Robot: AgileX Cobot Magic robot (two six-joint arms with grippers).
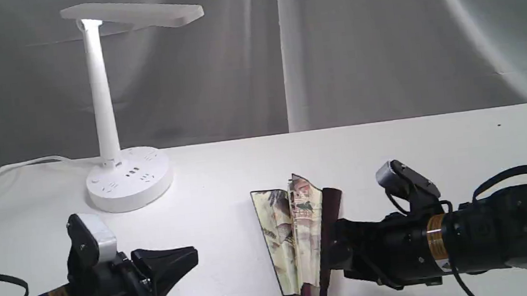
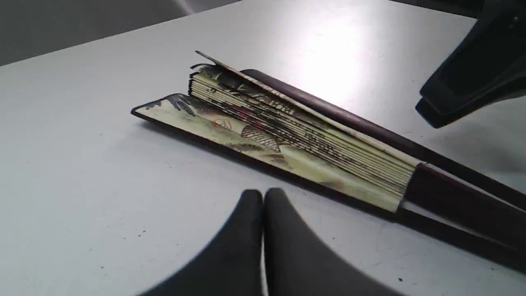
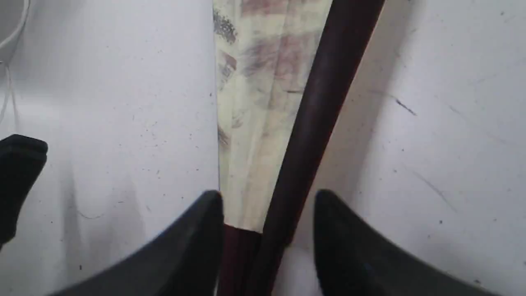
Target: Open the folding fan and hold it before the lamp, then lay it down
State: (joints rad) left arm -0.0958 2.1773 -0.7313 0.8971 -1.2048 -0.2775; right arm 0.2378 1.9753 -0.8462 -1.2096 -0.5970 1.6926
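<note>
**Fan flat on table, barely spread; right jaws open over its ribs**

The large paper folding fan [image 1: 296,232], with dark maroon wooden ribs and a cream painted leaf, lies flat on the white table [image 1: 438,150] with only a few pleats parted. The right jaws stand open, straddling the ribs just below the leaf. The left jaws are closed on nothing, near the fan's left side. The white plastic desk lamp [image 1: 105,110] stands well apart, rear left.
</note>
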